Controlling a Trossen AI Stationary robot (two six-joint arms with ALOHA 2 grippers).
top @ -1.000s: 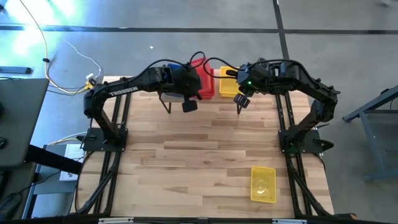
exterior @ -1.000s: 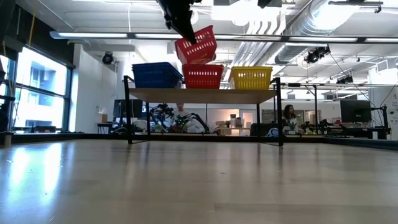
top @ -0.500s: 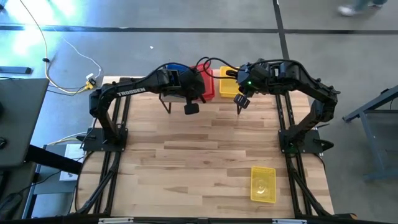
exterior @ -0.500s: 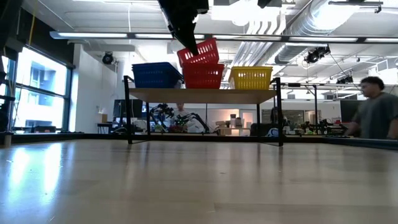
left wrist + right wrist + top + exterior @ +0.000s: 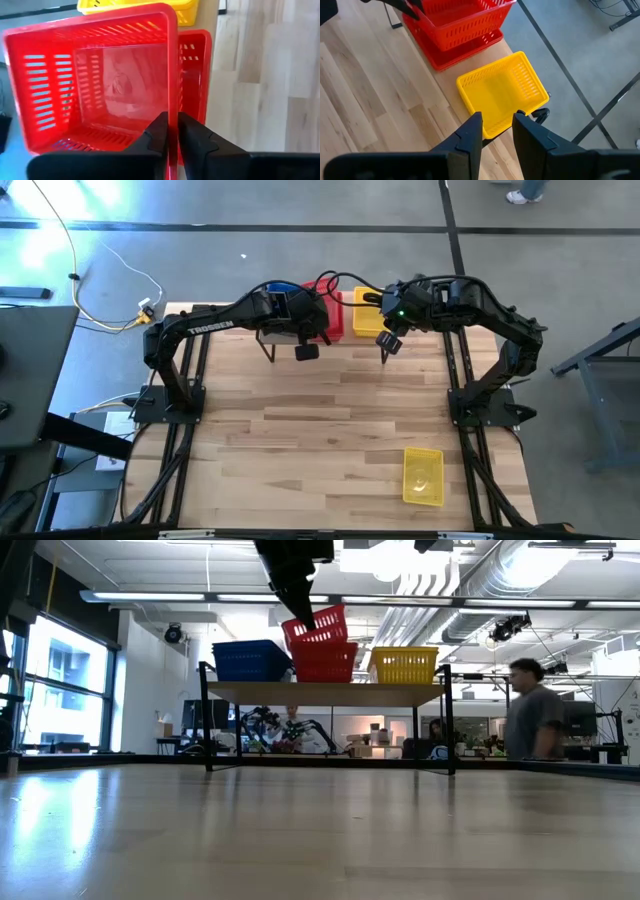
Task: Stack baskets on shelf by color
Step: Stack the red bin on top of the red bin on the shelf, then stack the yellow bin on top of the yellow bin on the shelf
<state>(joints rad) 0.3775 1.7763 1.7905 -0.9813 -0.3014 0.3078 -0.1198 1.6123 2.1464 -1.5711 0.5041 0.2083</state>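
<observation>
The red basket (image 5: 95, 80) in hand hangs tilted just above the red stack (image 5: 325, 662) on the middle of the shelf (image 5: 325, 693), its low end seeming to dip into the basket beneath while the other end rides high. The left gripper (image 5: 170, 131) is clamped on its near rim, one finger inside the wall and one outside, so the basket extends away from the wrist, and its footprint sits slightly off from the basket below (image 5: 196, 75). Judged from this, the coming move turns on levelling the tilt and squaring the two rims so it nests. It is thin moulded plastic, slotted walls, smooth glossy floor, rounded corners; light and likely to flex at the pinched rim. A blue stack (image 5: 252, 660) stands on one side, a yellow stack (image 5: 404, 665) on the other. The right gripper (image 5: 497, 122) hovers above the yellow stack, fingers apart and empty. One yellow basket (image 5: 423, 475) lies well apart on the tabletop (image 5: 300, 440) near the front, on the right arm's side.
</observation>
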